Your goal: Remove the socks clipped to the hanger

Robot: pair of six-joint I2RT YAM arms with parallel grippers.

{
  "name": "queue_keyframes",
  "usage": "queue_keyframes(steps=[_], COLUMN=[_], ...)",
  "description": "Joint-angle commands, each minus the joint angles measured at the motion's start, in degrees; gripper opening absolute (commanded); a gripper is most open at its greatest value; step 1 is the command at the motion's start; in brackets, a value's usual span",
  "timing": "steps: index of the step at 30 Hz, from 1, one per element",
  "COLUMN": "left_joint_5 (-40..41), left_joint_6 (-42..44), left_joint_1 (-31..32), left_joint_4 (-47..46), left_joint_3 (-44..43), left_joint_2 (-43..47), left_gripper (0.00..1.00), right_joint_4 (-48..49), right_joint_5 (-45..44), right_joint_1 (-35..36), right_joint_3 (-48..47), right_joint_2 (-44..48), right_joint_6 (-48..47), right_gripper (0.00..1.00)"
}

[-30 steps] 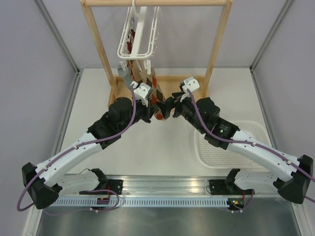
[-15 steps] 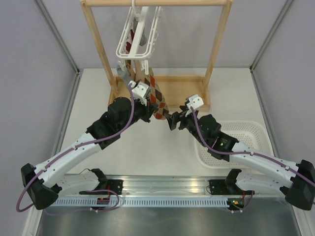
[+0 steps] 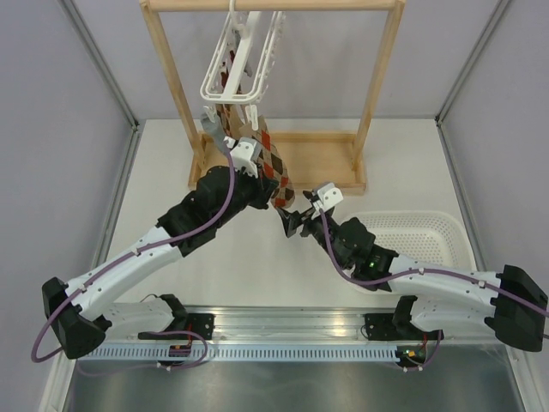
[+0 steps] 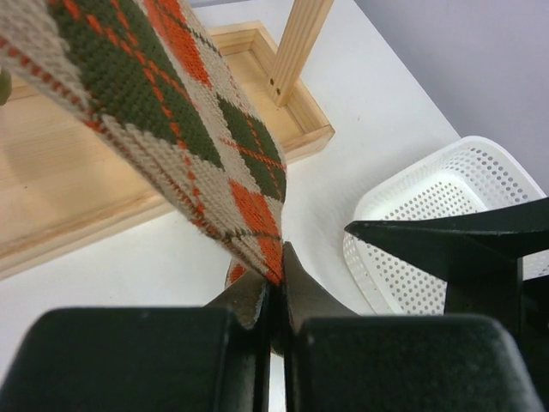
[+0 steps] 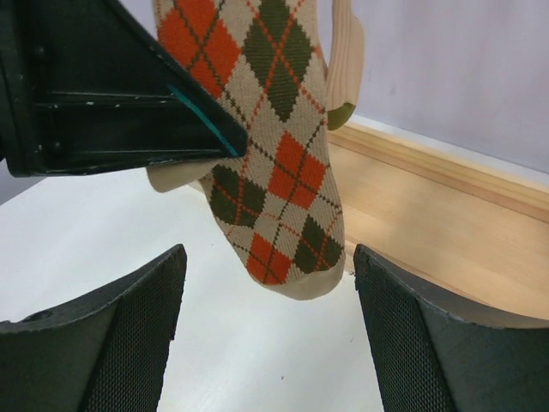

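Observation:
A brown, red and cream argyle sock point(image 3: 270, 167) hangs from the white hanger point(image 3: 240, 69), stretched down and to the right. Other socks bunch under the hanger, partly hidden. My left gripper point(image 3: 273, 199) is shut on the argyle sock's lower edge; in the left wrist view the jaws point(image 4: 276, 276) pinch the sock point(image 4: 171, 112). My right gripper point(image 3: 290, 221) is open and empty, just below the sock's toe. In the right wrist view the sock's toe point(image 5: 279, 189) hangs ahead of the open gripper point(image 5: 266, 330), not touching either finger.
The hanger hooks on the top bar of a wooden rack point(image 3: 377, 94), whose base frame point(image 3: 326, 163) lies on the white table. A white perforated basket point(image 3: 429, 232) sits at the right, also in the left wrist view point(image 4: 429, 193). Grey walls enclose the table.
My right gripper has drawn back from the sock toward the near side and now sits lower, open. My left gripper has kept its hold on the sock.

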State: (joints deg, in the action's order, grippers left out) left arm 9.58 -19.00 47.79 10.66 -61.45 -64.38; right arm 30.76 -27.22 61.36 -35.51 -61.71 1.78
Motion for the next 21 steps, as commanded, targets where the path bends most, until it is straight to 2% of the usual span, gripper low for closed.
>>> queue_keyframes(steps=[1,14,21], left_joint_5=[3.24,4.92,5.00], left_joint_6=[-4.20,-6.66,-7.63], left_joint_1=[0.90,2.75,3.45], left_joint_4=[-0.37,-0.55,-0.37], left_joint_3=[-2.45,-2.97,-2.10], left_joint_2=[0.13,-0.13,1.62], left_gripper=[0.02,0.02,0.02], right_joint_4=[7.03,11.86,18.36], right_joint_5=[-3.63,-5.47,-15.13], right_joint_1=[1.39,3.68,3.85], right_joint_3=[-0.97,-5.89,-6.24], right_joint_2=[-2.35,-12.63,-16.77], right_joint_6=[-3.36,-7.75,-11.27], right_gripper=[0.82,0.82,0.81])
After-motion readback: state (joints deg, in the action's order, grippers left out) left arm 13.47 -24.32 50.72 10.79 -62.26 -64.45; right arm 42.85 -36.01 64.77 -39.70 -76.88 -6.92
